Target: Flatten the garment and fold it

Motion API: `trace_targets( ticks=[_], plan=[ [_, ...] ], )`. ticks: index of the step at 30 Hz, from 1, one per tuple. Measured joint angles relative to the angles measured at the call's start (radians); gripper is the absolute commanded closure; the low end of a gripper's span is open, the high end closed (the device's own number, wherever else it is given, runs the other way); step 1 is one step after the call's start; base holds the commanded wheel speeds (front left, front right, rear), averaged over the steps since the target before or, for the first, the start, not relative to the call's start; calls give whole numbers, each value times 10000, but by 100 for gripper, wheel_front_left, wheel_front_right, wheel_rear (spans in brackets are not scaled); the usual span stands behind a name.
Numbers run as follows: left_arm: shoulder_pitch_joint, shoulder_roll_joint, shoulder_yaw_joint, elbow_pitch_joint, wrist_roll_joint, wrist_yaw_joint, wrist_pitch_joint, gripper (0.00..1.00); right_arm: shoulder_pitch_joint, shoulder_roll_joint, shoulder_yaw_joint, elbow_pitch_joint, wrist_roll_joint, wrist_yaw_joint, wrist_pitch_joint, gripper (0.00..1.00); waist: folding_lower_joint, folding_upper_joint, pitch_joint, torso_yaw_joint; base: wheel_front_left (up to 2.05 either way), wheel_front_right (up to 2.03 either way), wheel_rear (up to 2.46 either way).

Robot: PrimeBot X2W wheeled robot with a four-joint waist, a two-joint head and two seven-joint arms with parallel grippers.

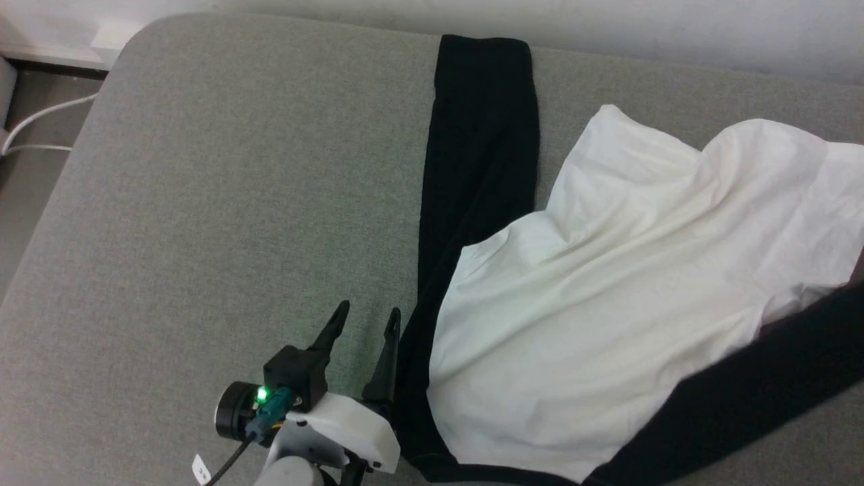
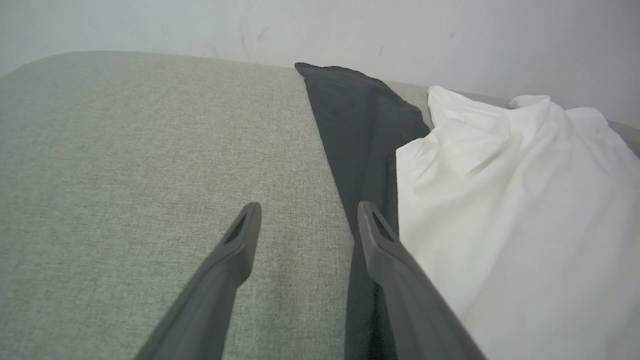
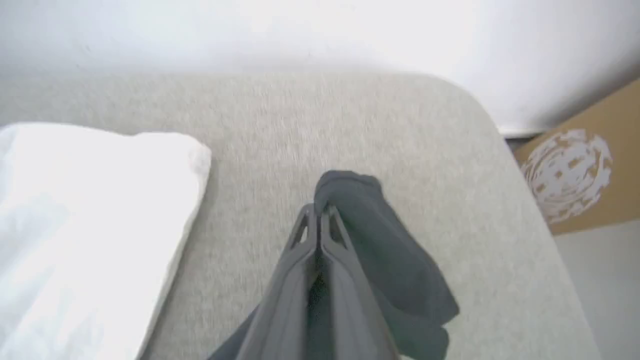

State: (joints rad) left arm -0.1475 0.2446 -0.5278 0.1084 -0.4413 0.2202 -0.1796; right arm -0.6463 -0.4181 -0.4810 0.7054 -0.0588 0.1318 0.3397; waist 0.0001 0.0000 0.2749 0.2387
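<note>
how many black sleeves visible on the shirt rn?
2. One sleeve lies straight on the cushion beside the open left gripper; the other sleeve trails lower right in the head view, its end pinched in the shut right gripper.

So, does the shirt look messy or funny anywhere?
Yes. The garment is not flat: its white body is rumpled into big folds on the grey cushion. One black sleeve lies straight, while the other sleeve is bunched up, its end pinched in the right gripper, whose fingers are shut.
</note>
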Motion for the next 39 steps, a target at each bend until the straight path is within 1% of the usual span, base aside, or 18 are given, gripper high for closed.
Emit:
trace_targets(
  ticks=[3, 4, 5, 7, 9, 10, 13, 14, 15, 19, 22, 25, 28, 31, 34, 37, 39],
  plan=[
    [-143, -100, -90, 69, 0, -81, -59, 0, -665, -625, 777, 130, -94, 0, -765, 100, 1, 0, 116, 66, 0, 0, 0],
    [-143, -100, -90, 69, 0, -81, -59, 0, -665, -625, 777, 130, -94, 0, -765, 100, 1, 0, 116, 66, 0, 0, 0],
    [-248, -201, -148, 113, 0, -96, -90, 0, -1069, -999, 1208, 347, -272, 0, -1193, 100, 1, 0, 195, 145, 0, 0, 0],
    [-290, -251, -171, 151, -2, -128, -148, 0, -1398, -1264, 1576, 679, -474, -2, -1384, 100, 1, 0, 269, 236, 0, 0, 0],
    [-296, -274, -190, 194, -2, -159, -159, 0, -1552, -1367, 1929, 1104, -704, 0, -1423, 100, 0, 0, 335, 323, 0, 0, 0],
    [-296, -274, -190, 194, -2, -159, -159, 0, -1552, -1367, 1929, 1104, -704, 0, -1423, 100, 0, 0, 335, 323, 0, 0, 0],
    [-317, -313, -224, 267, -2, -165, -224, 0, -1622, -1321, 2109, 1881, -715, 0, -1480, 99, 0, 0, 430, 431, 0, 0, 0],
    [-352, -328, -236, 299, -2, -165, -234, 0, -1621, -1296, 2199, 2150, -709, 0, -1482, 62, 0, 0, 455, 458, 0, 0, 0],
    [-385, -351, -244, 324, -2, -165, -238, 0, -1616, -1264, 2242, 2370, -708, 0, -1538, 0, 0, 0, 473, 480, 0, 0, 0],
    [-419, -397, -244, 433, -44, -165, -272, 0, -1611, -1062, 2236, 3005, -537, 0, -2052, 0, 0, 0, 421, 470, 0, 0, 0],
    [-419, -376, -226, 533, -81, -165, -305, 0, -1614, -863, 2393, 3262, -251, 0, -2721, 0, 0, 0, 263, 383, 0, 0, 0],
    [-407, -326, -182, 598, -151, -167, -320, 0, -1621, -621, 2775, 3335, 109, -2, -3461, 0, -1, 0, 11, 245, 0, 0, 0],
    [-321, -221, -58, 639, -301, -165, -336, 0, -1628, -267, 3219, 3239, 798, 0, -4297, 0, -2, 0, -319, 74, 0, 0, 0],
    [-86, -98, 58, 646, -445, -157, -364, 0, -1525, -25, 3889, 2792, 1488, 0, -5110, 0, -2, 0, -696, -132, 0, 0, 0],
    [204, 0, 157, 633, -570, -134, -378, 0, -1009, 184, 4491, 2004, 2472, -2, -5557, 0, -3, 0, -1080, -373, 0, 0, 0],
    [478, 102, 209, 579, -669, -67, -374, 0, 23, 313, 5120, 715, 3475, 0, -5795, 0, -4, 0, -1416, -668, 0, 0, 0],
    [666, 165, 259, 504, -767, -65, -360, 0, 859, 305, 5451, -318, 3733, -2, -5883, 0, -3, 0, -1600, -883, 0, 0, 0]
  ],
)
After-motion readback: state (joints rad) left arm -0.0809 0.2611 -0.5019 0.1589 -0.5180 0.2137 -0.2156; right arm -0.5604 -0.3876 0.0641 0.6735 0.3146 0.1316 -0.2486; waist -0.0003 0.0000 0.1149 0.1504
